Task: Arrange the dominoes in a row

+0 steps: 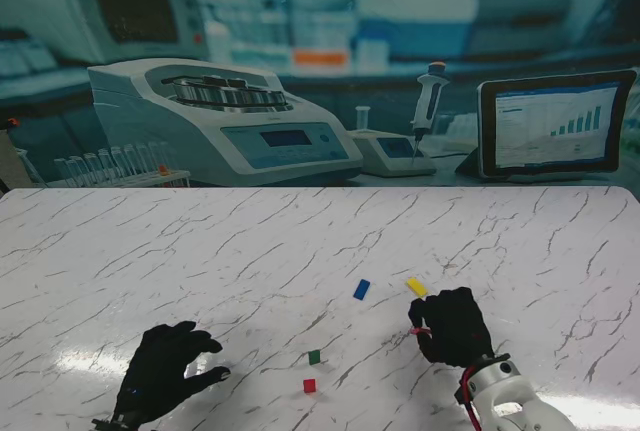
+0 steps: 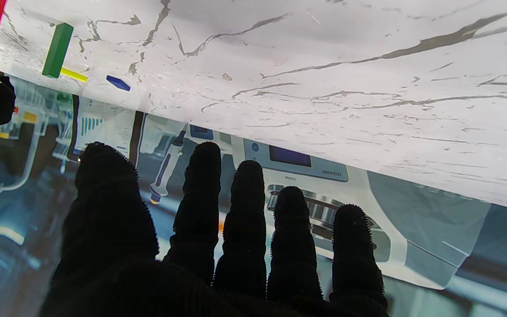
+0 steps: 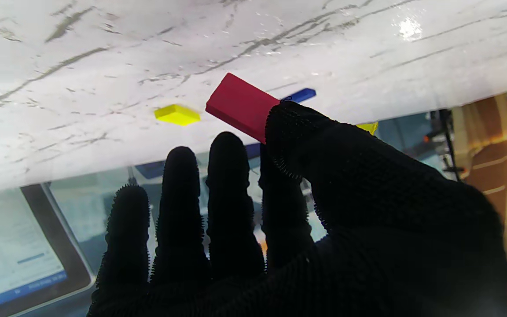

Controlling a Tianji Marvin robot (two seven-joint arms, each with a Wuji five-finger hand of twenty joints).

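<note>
There are five dominoes: two red ones (image 1: 309, 385) (image 3: 241, 107), one green (image 1: 314, 356), one blue (image 1: 361, 289), one yellow (image 1: 416, 286).

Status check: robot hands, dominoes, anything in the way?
Right robot hand pinching a red domino. Left robot hand open, idle. Green domino and second red domino standing; blue domino, yellow domino flat. No obstruction seen.

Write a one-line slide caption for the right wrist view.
Right hand pinches a red domino between thumb and finger above the marble table, yellow domino lying beyond.
</note>
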